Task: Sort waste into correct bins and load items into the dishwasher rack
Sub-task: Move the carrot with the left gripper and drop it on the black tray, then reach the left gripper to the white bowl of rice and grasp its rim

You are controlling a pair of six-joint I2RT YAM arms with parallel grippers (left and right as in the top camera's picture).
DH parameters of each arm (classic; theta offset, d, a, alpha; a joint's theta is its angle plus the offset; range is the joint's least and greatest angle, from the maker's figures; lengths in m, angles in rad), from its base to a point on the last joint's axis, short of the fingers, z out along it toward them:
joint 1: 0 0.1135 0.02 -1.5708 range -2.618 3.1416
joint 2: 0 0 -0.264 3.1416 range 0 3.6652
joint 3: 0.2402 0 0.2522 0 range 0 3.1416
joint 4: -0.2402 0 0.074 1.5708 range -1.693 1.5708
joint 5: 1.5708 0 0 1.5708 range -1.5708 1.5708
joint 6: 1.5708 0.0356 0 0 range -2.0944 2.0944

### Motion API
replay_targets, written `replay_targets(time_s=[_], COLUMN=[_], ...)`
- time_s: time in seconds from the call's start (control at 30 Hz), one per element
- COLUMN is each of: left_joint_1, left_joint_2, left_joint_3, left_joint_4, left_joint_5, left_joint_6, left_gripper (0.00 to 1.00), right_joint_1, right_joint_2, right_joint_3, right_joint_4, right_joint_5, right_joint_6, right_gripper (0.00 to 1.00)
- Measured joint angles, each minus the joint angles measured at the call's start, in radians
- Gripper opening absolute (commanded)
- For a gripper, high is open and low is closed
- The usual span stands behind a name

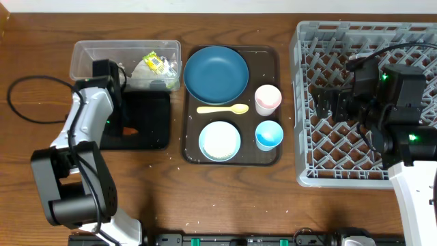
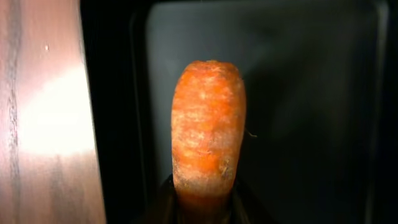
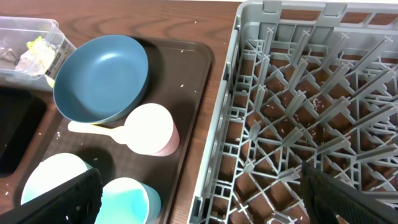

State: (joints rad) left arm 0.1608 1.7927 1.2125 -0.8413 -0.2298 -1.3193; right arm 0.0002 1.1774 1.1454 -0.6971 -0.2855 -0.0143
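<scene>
My left gripper (image 1: 125, 128) is opening to release the small orange carrot (image 2: 208, 130) just above the black tray (image 1: 149, 117), near the tray's left edge. The clear tub (image 1: 89, 56) behind it holds the yellow-green wrapper (image 1: 158, 63) and crumpled white paper (image 1: 140, 70). The dark blue plate (image 1: 216, 74), yellow spoon (image 1: 222, 109), pink cup (image 1: 268, 99), light blue cup (image 1: 269, 134) and light blue bowl (image 1: 219, 141) sit on the brown serving tray (image 1: 192, 130). My right gripper (image 1: 332, 102) is open and empty over the grey rack (image 1: 362, 164).
Loose white rice grains (image 3: 181, 51) speckle the brown serving tray and the table around it. The rack's upright pegs (image 3: 298, 93) stand under my right gripper. A black cable (image 1: 27, 102) loops on the table at the far left.
</scene>
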Motion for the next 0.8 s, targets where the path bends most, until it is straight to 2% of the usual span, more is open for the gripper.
replay_targets(time_s=[0.1,0.33,0.37,0.5,0.6,0.73,0.8], left_joint_1=[0.0,0.0,0.0,-0.01,-0.049,-0.183,-0.262], left_joint_2=[0.0,-0.002,-0.003,-0.051,-0.138,-0.27,-0.296], left_joint_3=[-0.008,-0.005,0.001,0.072,0.132,0.18,0.187], left_joint_4=[0.008,0.023,0.023,0.021,0.031,0.058,0.062], left_joint_5=[0.014,0.023,0.027,0.087,0.138,0.197,0.212], left_joint_6=[-0.004,0.089,0.116,0.311,0.484,0.74,0.837], left_gripper=[0.38,0.37,0.33,0.31,0.39,0.48,0.49], right_joint_1=[0.0,0.0,0.0,0.0,0.0,0.0,0.0], right_joint_2=[0.0,0.001,0.001,0.002,0.003,0.003,0.003], right_joint_3=[0.0,0.0,0.0,0.0,0.0,0.0,0.0], right_joint_4=[-0.001,-0.001,-0.001,-0.001,-0.001,-0.001,-0.001], right_joint_5=[0.0,0.0,0.0,0.0,0.0,0.0,0.0], right_joint_6=[0.003,0.004,0.004,0.004,0.004,0.004,0.004], right_gripper=[0.99,0.99,0.99,0.99,0.99,0.99,0.99])
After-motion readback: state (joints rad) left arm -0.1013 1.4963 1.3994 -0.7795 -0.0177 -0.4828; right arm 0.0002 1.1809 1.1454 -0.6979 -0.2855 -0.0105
